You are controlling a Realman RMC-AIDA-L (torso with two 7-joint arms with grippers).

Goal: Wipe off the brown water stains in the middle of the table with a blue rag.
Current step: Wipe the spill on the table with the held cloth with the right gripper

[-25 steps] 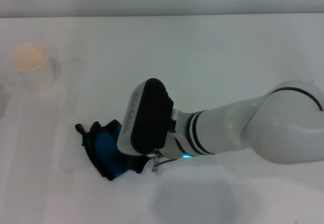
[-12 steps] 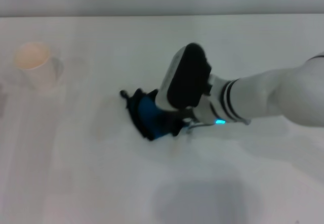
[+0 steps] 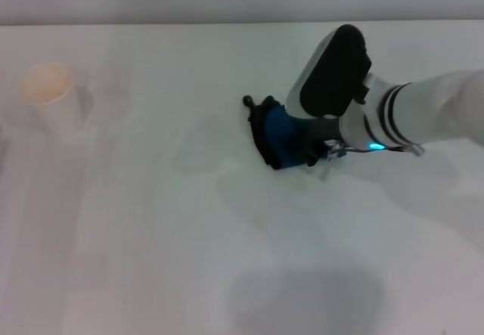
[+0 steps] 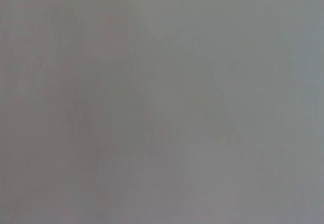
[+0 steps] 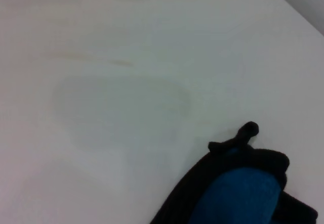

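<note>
The blue rag, bunched up with its black edging and loop showing, lies on the white table right of centre. My right gripper is pressed onto the rag's right side under the black wrist housing and holds it. The rag also shows in the right wrist view. Of the brown water stains only faint tan streaks and a pale wet smear show on the table. The left gripper is out of view; its wrist view shows only a blank grey surface.
A white paper cup with tan liquid inside stands at the far left of the table. The table's far edge runs across the top of the head view.
My right gripper has dragged the blue rag from the near left of the table's middle up and to the right, across the stained area. The cup has not moved.
</note>
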